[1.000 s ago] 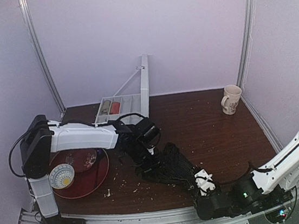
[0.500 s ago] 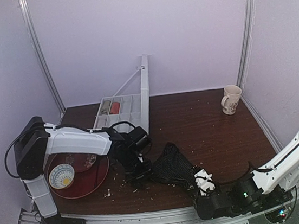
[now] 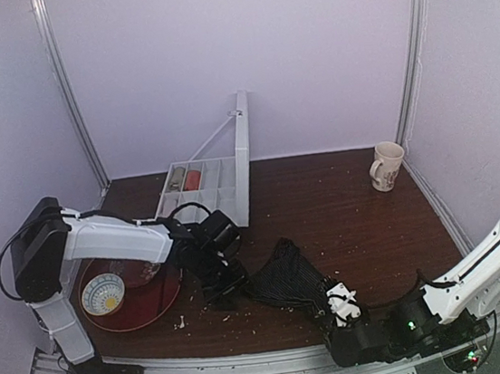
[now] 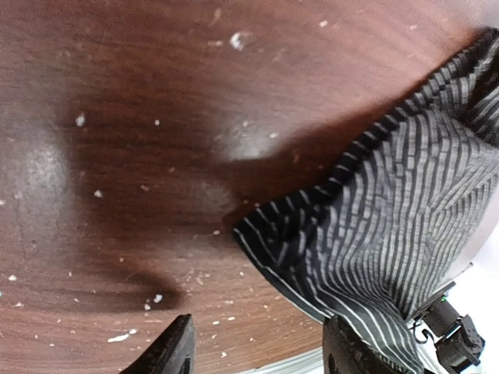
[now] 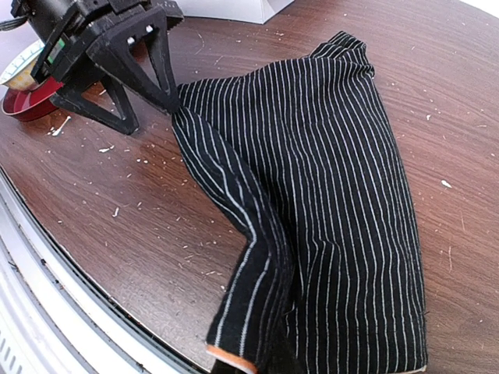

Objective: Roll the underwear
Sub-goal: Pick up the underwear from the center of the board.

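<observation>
While the black pinstriped fabric underwear (image 3: 285, 283) lies unrolled, left gripper (image 3: 224, 286) jaws gape beside it and right gripper (image 3: 337, 302) jaws clench its edge.

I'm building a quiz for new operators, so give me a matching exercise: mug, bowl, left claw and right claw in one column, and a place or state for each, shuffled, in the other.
Things:
1. mug
2. bowl
3. left claw
4. right claw

Place or state:
A. shut on the near edge of the underwear
B. on the red plate
C. open, beside the underwear
D. far right part of the table

Pairs: 1-D, 2-B, 3-C, 4-A.
</observation>
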### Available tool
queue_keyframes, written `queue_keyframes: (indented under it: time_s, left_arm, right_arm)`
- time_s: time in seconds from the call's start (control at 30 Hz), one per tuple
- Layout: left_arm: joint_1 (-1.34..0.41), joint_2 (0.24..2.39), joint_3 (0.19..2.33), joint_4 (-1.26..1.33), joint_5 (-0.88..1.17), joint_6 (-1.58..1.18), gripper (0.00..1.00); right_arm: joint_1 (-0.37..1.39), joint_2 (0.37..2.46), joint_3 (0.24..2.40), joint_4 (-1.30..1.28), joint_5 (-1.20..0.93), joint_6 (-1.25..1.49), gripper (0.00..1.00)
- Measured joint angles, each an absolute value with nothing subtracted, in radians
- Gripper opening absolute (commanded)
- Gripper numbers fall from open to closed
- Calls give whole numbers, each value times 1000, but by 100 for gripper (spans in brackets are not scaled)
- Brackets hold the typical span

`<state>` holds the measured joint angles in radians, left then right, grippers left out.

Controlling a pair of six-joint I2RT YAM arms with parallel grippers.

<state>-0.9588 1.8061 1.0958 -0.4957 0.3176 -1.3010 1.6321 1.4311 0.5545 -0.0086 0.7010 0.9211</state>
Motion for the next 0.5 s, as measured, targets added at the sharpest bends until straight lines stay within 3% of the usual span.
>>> queue_keyframes:
  time_s: [0.5]
  left_arm:
    - [-954, 1877, 1155, -472, 311, -1311, 75]
  right_arm:
    - [1632, 1431, 550, -2, 699, 920, 0]
